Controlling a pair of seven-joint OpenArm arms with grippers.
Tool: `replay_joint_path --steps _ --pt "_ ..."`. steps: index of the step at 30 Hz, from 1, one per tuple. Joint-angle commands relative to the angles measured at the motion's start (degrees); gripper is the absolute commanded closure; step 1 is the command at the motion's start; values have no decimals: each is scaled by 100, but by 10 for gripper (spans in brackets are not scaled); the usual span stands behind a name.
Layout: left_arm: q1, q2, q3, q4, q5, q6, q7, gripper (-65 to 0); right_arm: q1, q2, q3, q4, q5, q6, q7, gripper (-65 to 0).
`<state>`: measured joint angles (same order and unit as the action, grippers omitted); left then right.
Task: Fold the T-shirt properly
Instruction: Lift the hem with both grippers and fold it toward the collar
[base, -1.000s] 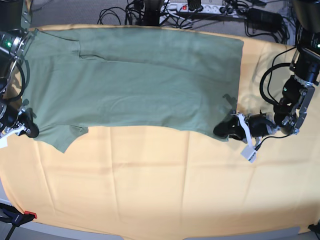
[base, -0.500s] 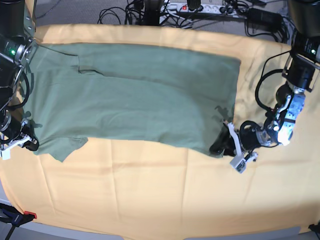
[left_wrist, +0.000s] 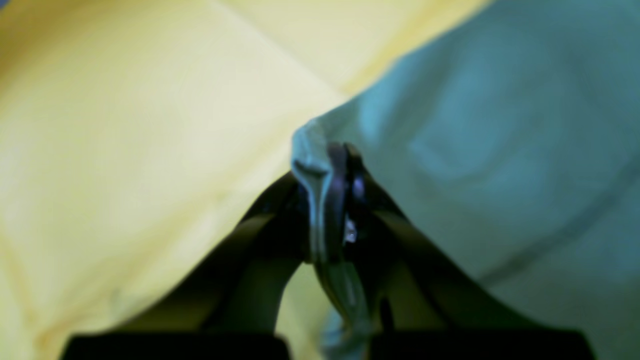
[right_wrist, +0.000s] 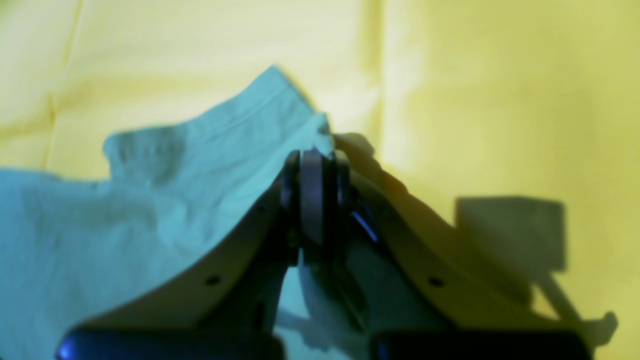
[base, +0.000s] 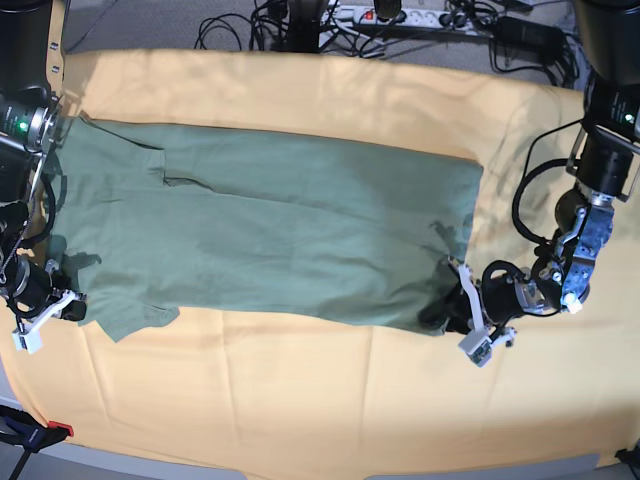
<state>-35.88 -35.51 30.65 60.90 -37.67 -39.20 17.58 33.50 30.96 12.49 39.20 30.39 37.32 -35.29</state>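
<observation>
The sage-green T-shirt (base: 270, 235) is spread out over the yellow-orange cloth (base: 320, 400) with its near edge held up off the table, sleeves at the left, hem at the right. My left gripper (base: 441, 314) is shut on the shirt's near right hem corner; in the left wrist view (left_wrist: 332, 190) green fabric (left_wrist: 500, 125) is pinched between the fingers. My right gripper (base: 72, 306) is shut on the shirt's near left corner by the sleeve; the right wrist view (right_wrist: 312, 170) shows green fabric (right_wrist: 150, 200) clamped between the pads.
Cables and a power strip (base: 400, 15) lie beyond the table's far edge. A red clamp (base: 55, 431) sits at the near left corner. Bare yellow-orange cloth fills the near half of the table.
Both grippers have pulled the shirt's near edge towards the front of the table. The whole shirt has slid nearer, baring more yellow cloth at the back.
</observation>
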Motion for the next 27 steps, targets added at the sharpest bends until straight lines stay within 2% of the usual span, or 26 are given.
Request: replay_joint_path --steps 1,5,8,10,14,19,22,27 --pt "-173 -72 -68 57 -181 -80 -35 0 205 149 20 81 68 144 24 0" --pt "-160 -105 -68 59 -817 -80 343 0 201 186 20 81 225 268 -420 0" --pt "-157 -166 -68 59 -1003 -80 420 0 129 313 20 81 754 268 -920 0" --pt "-157 -175 -68 59 -1204 -80 667 0 127 387 20 81 1019 268 -1224 0" --pt "-157 -179 -68 59 -1886 -80 1294 0 129 544 20 81 1368 268 -1440 0" --pt "-157 -184 -68 59 -2048 -80 1613 0 127 699 20 81 1801 268 -1982 0" --pt "-160 -181 -68 70 -2212 -80 1952 0 127 763 20 81 1932 268 -2144 0" --pt "-162 -184 -68 74 -2813 -80 2949 0 -63 898 20 83 1958 268 -2159 0"
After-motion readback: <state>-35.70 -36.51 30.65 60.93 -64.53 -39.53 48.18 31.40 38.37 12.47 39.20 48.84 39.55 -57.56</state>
